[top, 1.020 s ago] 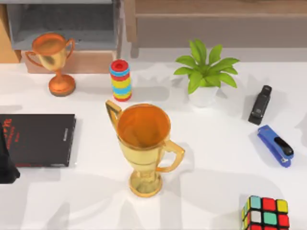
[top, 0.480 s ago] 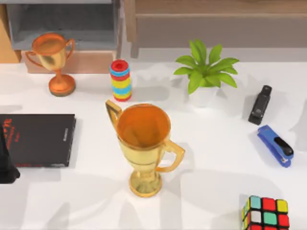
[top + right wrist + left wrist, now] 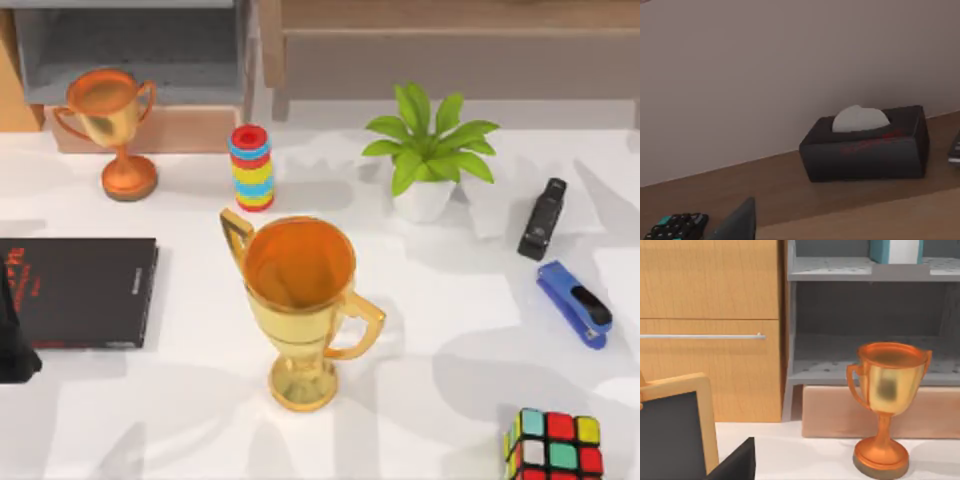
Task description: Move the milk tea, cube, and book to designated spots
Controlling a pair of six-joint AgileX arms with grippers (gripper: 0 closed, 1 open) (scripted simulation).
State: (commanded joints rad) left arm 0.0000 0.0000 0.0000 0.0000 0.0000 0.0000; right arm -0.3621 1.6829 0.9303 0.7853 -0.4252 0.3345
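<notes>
The left arm's gripper sits low at the left edge of the white tabletop, just beside the thin black book with red lettering. I cannot tell how wide it is set or whether it touches anything. The same goes for the right arm's gripper, of which a grey tip shows in its wrist view, facing a black tissue box on a wooden surface.

A tall gold trophy cup stands mid-table. Behind it are a stack of coloured rings, a smaller gold trophy and a potted green plant. A black stapler and a blue stapler lie to the right.

The multicoloured puzzle cube rests at the front right corner, well apart from the left gripper, with the tall trophy between them. The thick teal book stands on the upper level of the grey shelf, above the smaller trophy.
</notes>
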